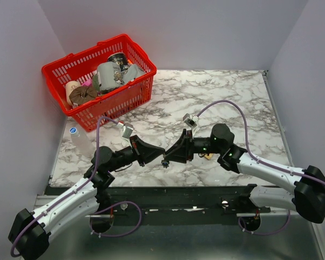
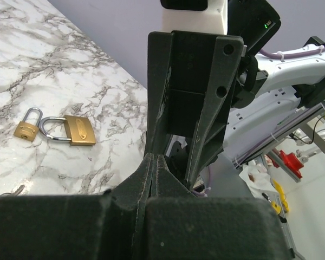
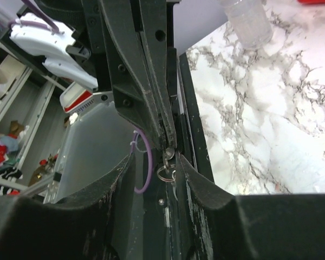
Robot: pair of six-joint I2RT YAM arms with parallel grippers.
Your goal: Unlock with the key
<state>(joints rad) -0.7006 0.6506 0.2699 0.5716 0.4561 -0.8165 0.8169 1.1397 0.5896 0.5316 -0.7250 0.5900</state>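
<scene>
Two black end effectors meet tip to tip above the near middle of the table (image 1: 233, 103), a flat slab with a white marble pattern and grey veins.

The left end effector (image 2: 153, 158) is pinched fully closed, its two dark matte fingers pressed together into a thin wedge. At their very tip sits the one key (image 3: 167, 158). It shows only as a small silvery metal bit with a thin wire ring hanging just under it, and its head cannot be made out. The key is off the table, gripped by the left fingers.

The right end effector (image 3: 154, 162) stands partly spread. Its two scuffed black fingers sit either side of the key and its ring, and whether they touch it cannot be told.

Two padlocks lie flat on the marble, just beside each other and well apart from the key. The smaller padlock (image 2: 26, 130) and the larger padlock (image 2: 78, 130) both have squarish brass-coloured bodies and curved silver shackles.

One red basket (image 1: 119, 100) of plastic lattice stands at the far left corner, with soft, crumpled grey and brown items inside. One clear bottle (image 1: 78, 140) with a blue cap stands near it, toward the left edge.
</scene>
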